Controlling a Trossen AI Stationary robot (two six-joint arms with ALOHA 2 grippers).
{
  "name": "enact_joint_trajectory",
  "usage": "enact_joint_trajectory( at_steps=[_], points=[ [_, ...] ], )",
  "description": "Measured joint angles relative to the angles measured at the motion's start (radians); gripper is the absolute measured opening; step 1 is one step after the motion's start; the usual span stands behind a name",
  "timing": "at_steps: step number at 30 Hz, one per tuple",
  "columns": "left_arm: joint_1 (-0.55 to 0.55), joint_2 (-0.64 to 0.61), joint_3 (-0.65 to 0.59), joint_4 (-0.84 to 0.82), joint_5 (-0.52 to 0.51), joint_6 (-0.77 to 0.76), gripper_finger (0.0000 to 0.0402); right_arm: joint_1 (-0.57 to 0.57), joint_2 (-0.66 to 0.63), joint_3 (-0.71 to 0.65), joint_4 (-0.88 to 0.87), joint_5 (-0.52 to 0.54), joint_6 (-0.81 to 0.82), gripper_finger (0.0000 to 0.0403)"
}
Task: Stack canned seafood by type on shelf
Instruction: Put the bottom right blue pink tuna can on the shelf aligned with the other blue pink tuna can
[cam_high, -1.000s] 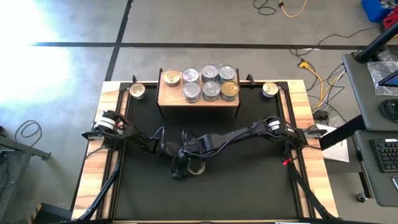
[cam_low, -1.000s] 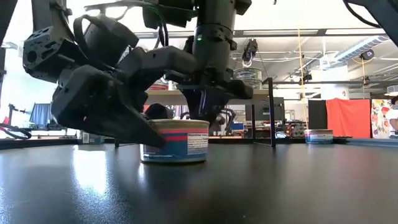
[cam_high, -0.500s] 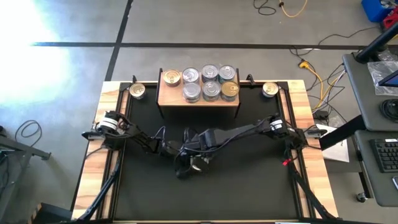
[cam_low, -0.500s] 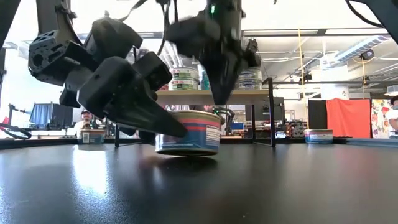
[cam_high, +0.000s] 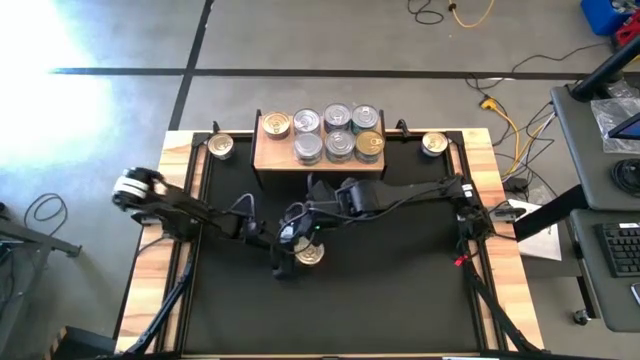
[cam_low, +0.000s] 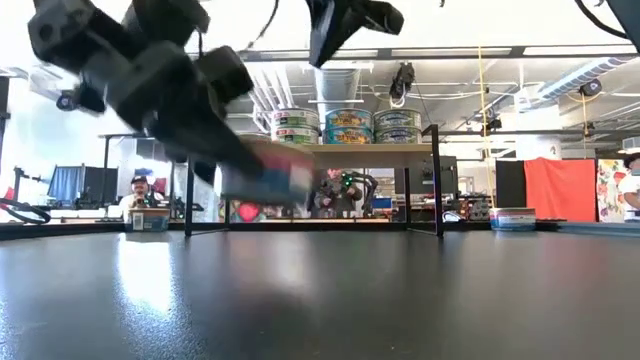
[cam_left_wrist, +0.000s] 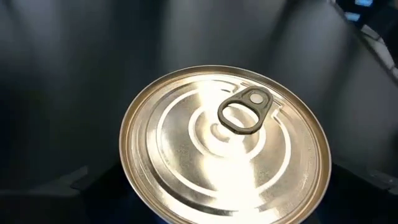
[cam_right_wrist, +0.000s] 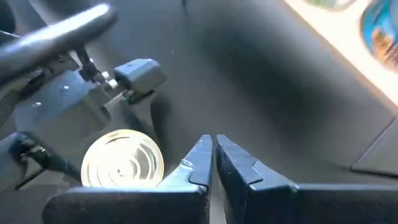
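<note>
Between the left claw's (cam_high: 300, 252) spread fingers sits a gold-lidded can (cam_high: 309, 255), gripped at its sides and lifted clear of the black surface (cam_high: 400, 290), pull-tab up. Just beyond it, toward the shelf (cam_high: 320, 160), the right claw (cam_high: 318, 192) hangs higher with its fingers pressed together, holding nothing. On the shelf stand the other cans (cam_high: 338, 133), some stacked two high. Off either end of the shelf, one more can rests at each back corner.

Off the worktop's right edge: grey desk (cam_high: 590, 150) with keyboard (cam_high: 621, 250). Yellow cable (cam_high: 505, 125) on floor beyond far right corner. Red screen (cam_low: 560, 190) in room behind.
</note>
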Motion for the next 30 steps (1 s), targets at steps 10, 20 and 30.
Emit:
enact_joint_trajectory(
  at_steps=[10,20,30],
  points=[
    [0.000,-0.465,-0.010,-0.363,-0.338,-0.032,0.0371,-0.001,-0.004,0.061,0.100,0.059,-0.098,0.0013],
    [0.057,-0.715,0.058,-0.649,-0.545,-0.032,0.0371,-0.045,-0.003,0.045,0.517,0.052,-0.293,0.0013],
    [0.231,-0.715,0.159,-0.874,-0.542,-0.010,0.0371,-0.107,-0.001,0.028,0.637,0.052,-0.433,0.0013]
  ],
)
